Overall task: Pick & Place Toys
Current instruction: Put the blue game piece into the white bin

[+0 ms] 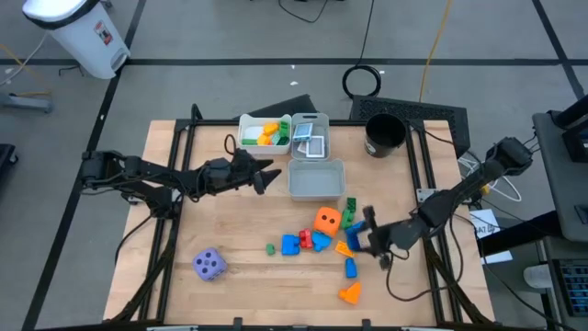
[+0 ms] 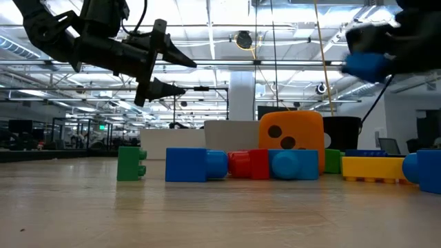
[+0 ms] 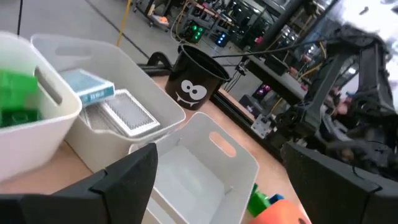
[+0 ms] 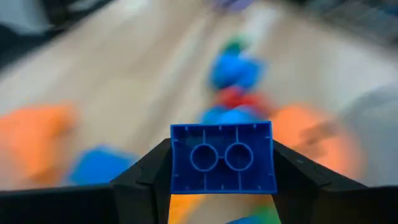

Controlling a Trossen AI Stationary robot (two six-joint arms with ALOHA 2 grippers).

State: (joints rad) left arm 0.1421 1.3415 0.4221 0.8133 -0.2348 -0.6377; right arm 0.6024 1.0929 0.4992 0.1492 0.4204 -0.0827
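A small blue block [image 4: 222, 158] is lifted above the table, with my right gripper [image 1: 365, 232] shut on it at the right of the toy pile. On the table lie an orange die [image 1: 326, 220], blue blocks [image 1: 291, 244], a red block [image 1: 304, 236], green blocks [image 1: 272, 248] and orange pieces [image 1: 349, 293]. A purple die [image 1: 209, 265] stands alone at the near left. My left gripper [image 1: 268, 175] hovers open, left of the empty grey bin [image 1: 316, 180], with nothing between its fingers. My right gripper pinches the blue block by two opposite side walls [image 4: 176, 163] between its two fingers. Its hollow underside faces back toward the wrist. The fingers slant down from the table's right. The block [image 2: 365, 65] hangs clear above the table.
A white bin [image 1: 250, 124] holding yellow, orange and green blocks and a grey bin [image 1: 310, 119] holding cards [image 3: 121, 115] stand at the far edge. A black cup [image 1: 384, 135] stands at the far right. Bare wood lies at the near left around the purple die.
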